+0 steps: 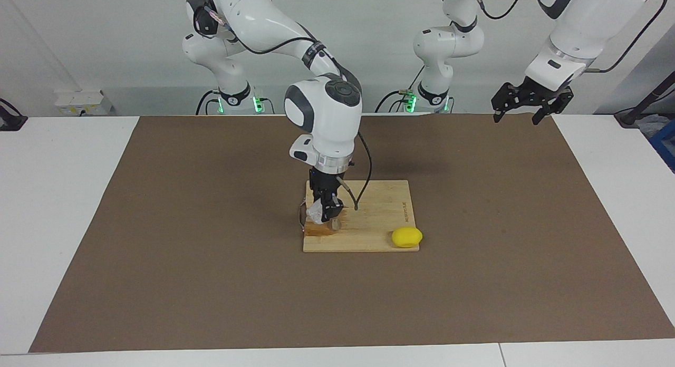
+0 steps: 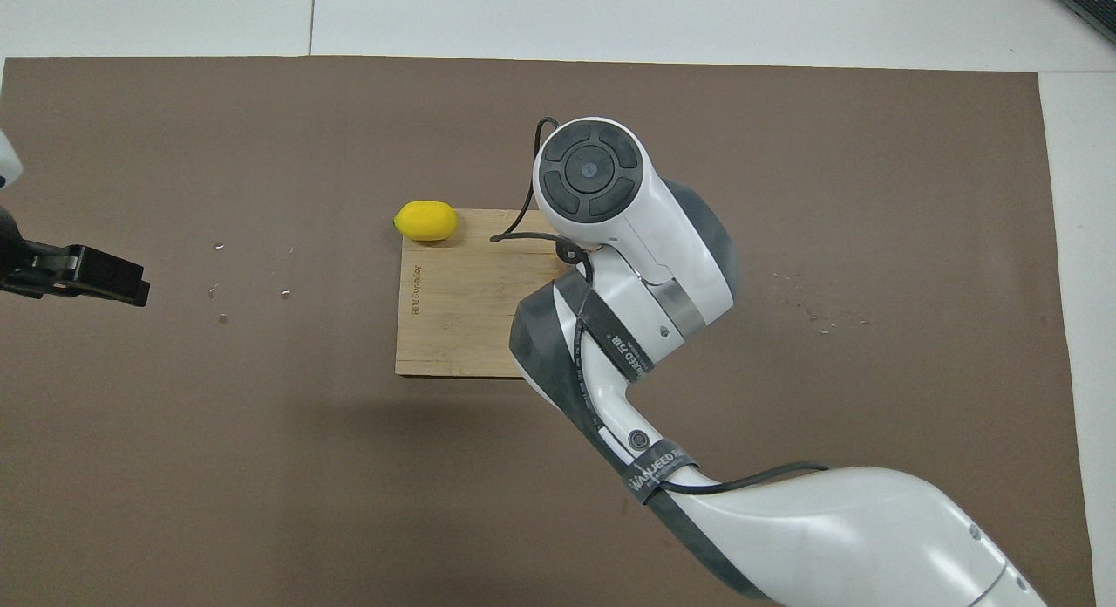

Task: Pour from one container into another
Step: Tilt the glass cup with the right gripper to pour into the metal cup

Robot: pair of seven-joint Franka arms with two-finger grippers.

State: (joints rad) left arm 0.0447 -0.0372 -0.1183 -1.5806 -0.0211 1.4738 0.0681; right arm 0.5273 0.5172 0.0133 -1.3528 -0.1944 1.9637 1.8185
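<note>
You had one brown mat (image 1: pixel 158 224), one bamboo cutting board (image 1: pixel 379 219), one yellow lemon (image 1: pixel 406 237). The right gripper (image 1: pixel 326 211) clasped one clear cup (image 1: pixel 316 213), tilted over one steel jigger (image 1: pixel 334 224) on the board. The left gripper (image 1: pixel 530 100) waited, spread, holding nothing.

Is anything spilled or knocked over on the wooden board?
A wet patch stands out. The right pincer holds the clear cup tilted over the board, as in pouring; a spill shows. The lemon sits at the board's corner.
</note>
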